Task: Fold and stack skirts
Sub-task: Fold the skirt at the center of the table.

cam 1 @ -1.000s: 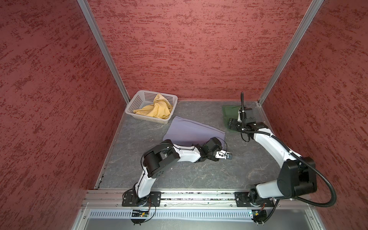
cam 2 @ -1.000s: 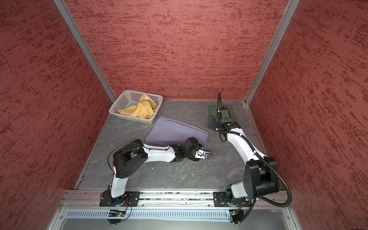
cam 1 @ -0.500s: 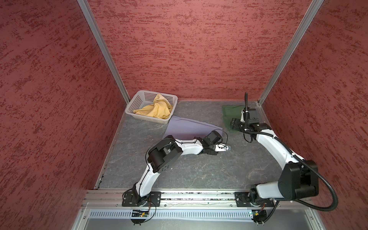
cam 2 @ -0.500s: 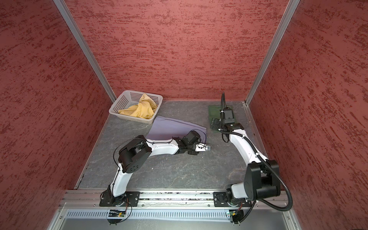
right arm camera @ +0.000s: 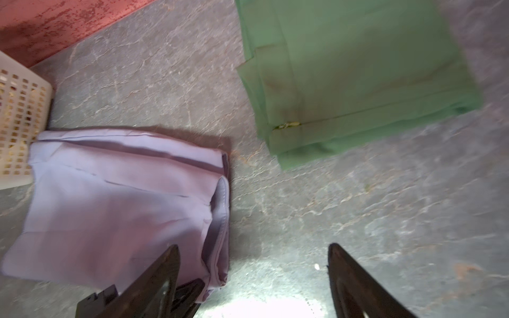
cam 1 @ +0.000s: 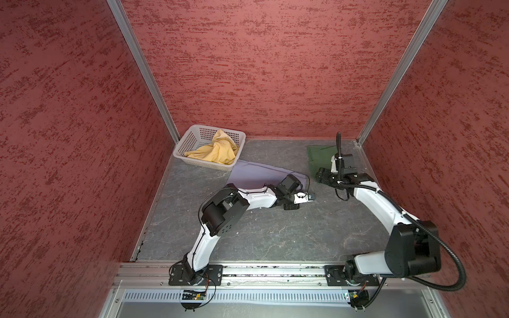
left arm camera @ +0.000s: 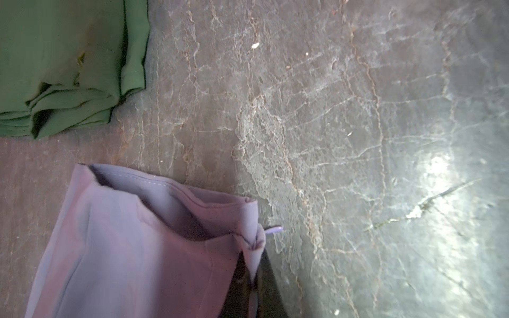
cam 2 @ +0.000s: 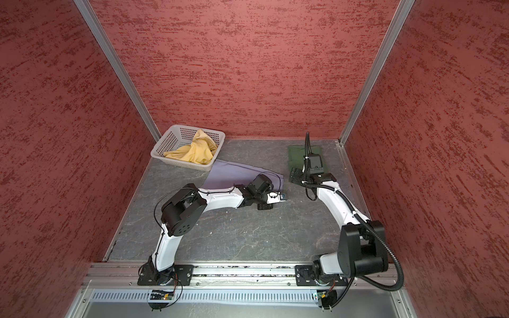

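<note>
The lavender skirt (cam 1: 259,174) (cam 2: 234,173) lies flat mid-table, its far edge against the basket. My left gripper (left arm camera: 256,275) is shut on the skirt's near right corner (left arm camera: 254,242), which is pinched up between the fingers; in both top views the wrist (cam 1: 292,198) (cam 2: 265,199) hides the grip. My right gripper (right arm camera: 253,247) (cam 1: 322,176) (cam 2: 296,174) hangs open just right of that skirt (right arm camera: 124,198), nothing between its fingers. The green skirt (cam 1: 319,157) (cam 2: 298,155) (left arm camera: 68,63) (right arm camera: 358,68) lies folded at the back right. The yellow skirt (cam 1: 217,151) (cam 2: 195,152) is crumpled in the basket.
The white perforated basket (cam 1: 181,146) (cam 2: 162,146) (right arm camera: 19,124) stands in the back left corner. Red walls close the table on three sides. Bare grey tabletop (cam 1: 275,234) stretches in front of both arms, down to the metal rail (cam 1: 275,271).
My left gripper has shut on the lavender skirt's corner and moved back and slightly left. The right gripper shifted a little and stays open.
</note>
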Motion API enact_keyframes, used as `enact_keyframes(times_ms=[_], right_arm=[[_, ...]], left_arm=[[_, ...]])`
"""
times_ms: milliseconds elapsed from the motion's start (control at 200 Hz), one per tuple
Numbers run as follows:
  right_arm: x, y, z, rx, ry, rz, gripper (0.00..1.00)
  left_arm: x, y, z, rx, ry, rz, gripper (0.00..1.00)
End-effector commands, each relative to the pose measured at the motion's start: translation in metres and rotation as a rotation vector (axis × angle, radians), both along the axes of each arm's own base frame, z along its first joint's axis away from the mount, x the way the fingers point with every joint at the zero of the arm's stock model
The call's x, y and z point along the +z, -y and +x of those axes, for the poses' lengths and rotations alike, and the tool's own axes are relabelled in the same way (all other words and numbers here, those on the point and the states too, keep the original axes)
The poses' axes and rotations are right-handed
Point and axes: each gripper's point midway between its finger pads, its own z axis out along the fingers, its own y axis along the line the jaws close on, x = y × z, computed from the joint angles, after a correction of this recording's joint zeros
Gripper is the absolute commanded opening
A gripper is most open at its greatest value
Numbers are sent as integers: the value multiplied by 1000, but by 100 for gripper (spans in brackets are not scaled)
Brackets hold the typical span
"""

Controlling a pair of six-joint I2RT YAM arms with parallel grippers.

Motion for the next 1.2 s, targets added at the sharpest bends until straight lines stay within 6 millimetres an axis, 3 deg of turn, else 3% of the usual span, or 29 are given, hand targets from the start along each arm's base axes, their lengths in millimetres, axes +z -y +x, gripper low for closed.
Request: enact_keyframes(times_ms=[0, 361, 777, 1067, 1197], right_arm=[[-4, -14, 0, 5, -16, 119, 84], [-45, -41, -1, 3, -85, 319, 86], [-77, -63, -3, 2, -167, 485, 84], [-92, -68, -10, -13, -200, 538, 69], [-92, -67, -10, -18, -192, 536, 55]], left_arm=[[38, 6, -2, -9, -1, -118, 0], [68, 10, -11, -39, 37, -156, 0], [71, 21, -25, -72, 61, -148, 0], [78, 23, -24, -71, 73, -158, 0], [79, 24, -25, -71, 70, -161, 0]])
